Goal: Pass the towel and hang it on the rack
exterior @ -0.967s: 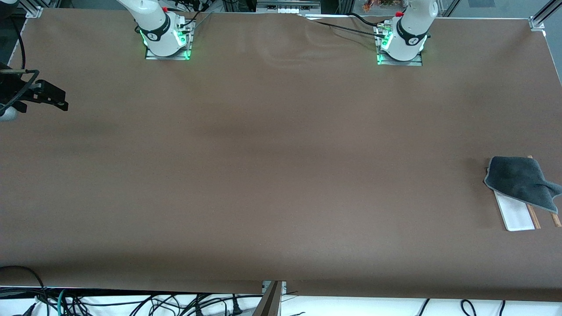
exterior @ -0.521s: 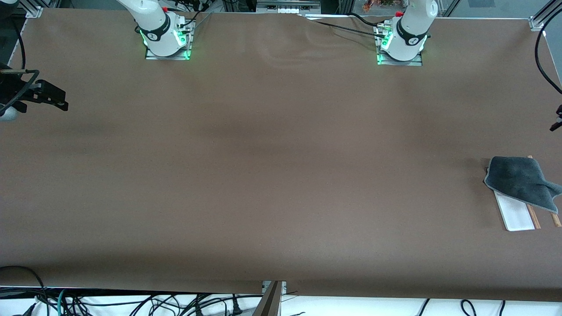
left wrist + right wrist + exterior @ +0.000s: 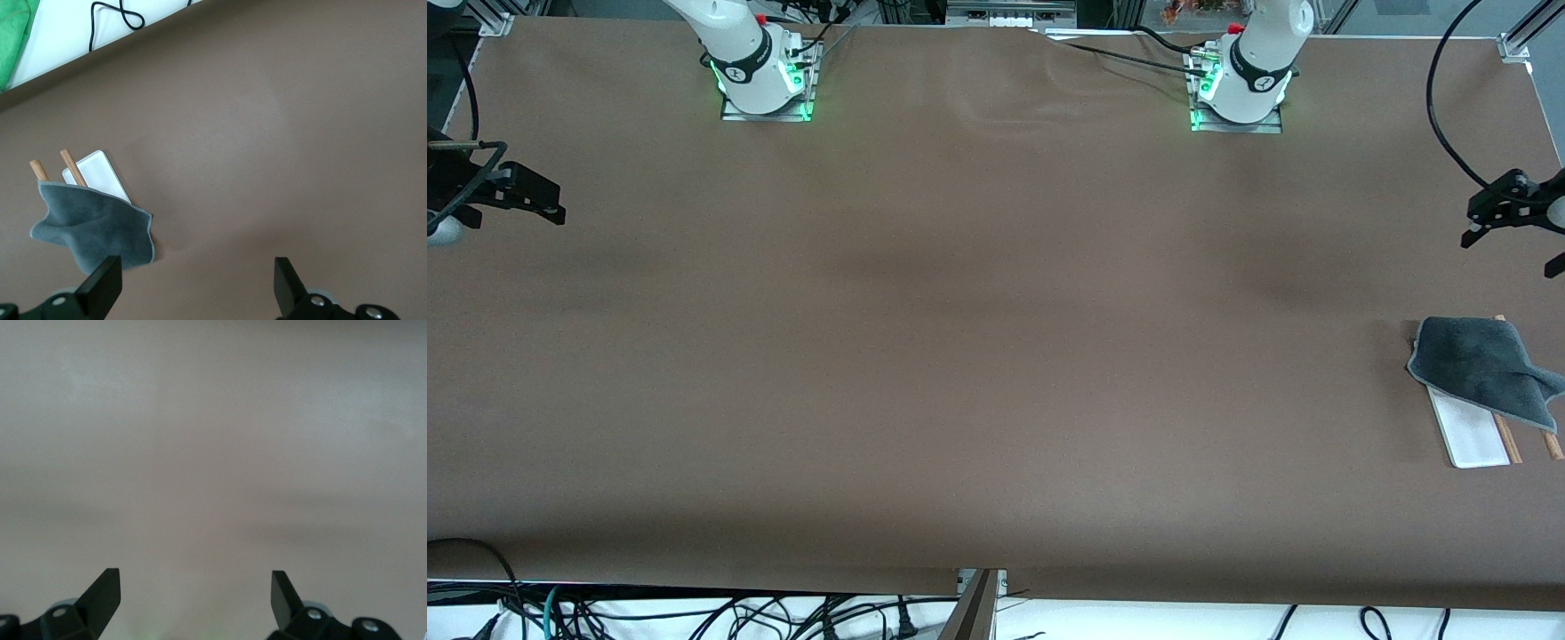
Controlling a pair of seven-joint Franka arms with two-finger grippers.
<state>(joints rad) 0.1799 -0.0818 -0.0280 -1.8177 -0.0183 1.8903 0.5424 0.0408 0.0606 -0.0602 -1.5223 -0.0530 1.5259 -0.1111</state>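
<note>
The dark grey towel (image 3: 1480, 364) is draped over the rack, near the left arm's end of the table. The rack's white base (image 3: 1472, 436) and the ends of its two wooden rods (image 3: 1507, 436) stick out from under the towel; its crossbar is hidden. My left gripper (image 3: 1512, 253) is open and empty, over the table beside the rack, apart from the towel. In the left wrist view the gripper (image 3: 197, 280) is open, with the towel (image 3: 93, 230), base (image 3: 100, 173) and rods (image 3: 72, 167) in sight. My right gripper (image 3: 551, 209) waits open and empty at the right arm's end; its wrist view (image 3: 195, 593) shows only table.
The brown table cover (image 3: 996, 338) has wrinkles between the two arm bases. Cables hang along the table edge nearest the front camera (image 3: 827, 618). A black cable (image 3: 1440, 116) loops to the left gripper.
The left gripper has come into the front view from the left arm's end of the table and moved in over it. The towel, rack and right arm have not moved.
</note>
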